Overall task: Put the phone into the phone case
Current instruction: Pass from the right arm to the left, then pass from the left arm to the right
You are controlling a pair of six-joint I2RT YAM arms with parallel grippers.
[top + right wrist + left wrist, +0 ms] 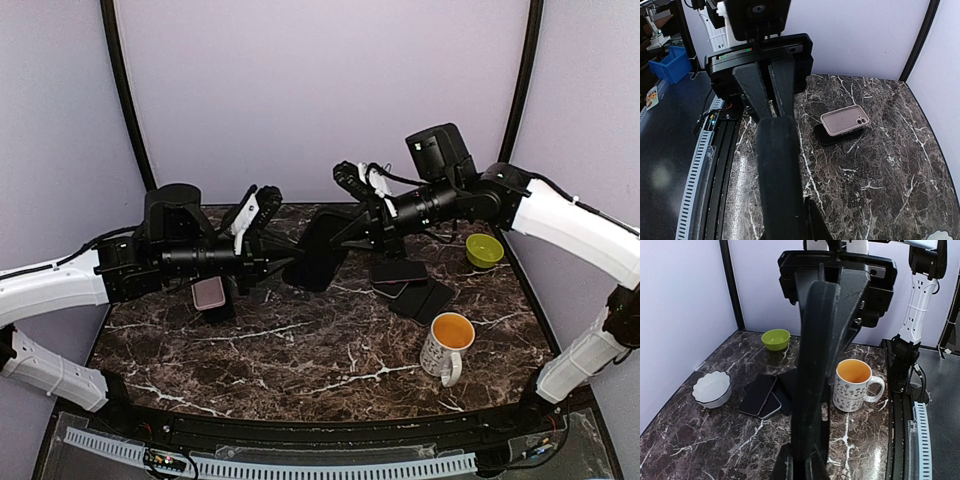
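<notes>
While lifted, black phone case point(320, 252), clamped by left tool point(283, 250), right tool point(352, 228)

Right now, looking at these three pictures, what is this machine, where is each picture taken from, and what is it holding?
These are two robot arms bolted to a marble table. The overhead picture looks down from behind them; the other two come from cameras on each wrist. Between them, in the air, the left gripper and right gripper are both shut on a flat black object, probably the phone or its case. On the table lie several dark phones, a patterned mug, a green bowl, a white bowl and a pinkish case stacked on a black item.
</notes>
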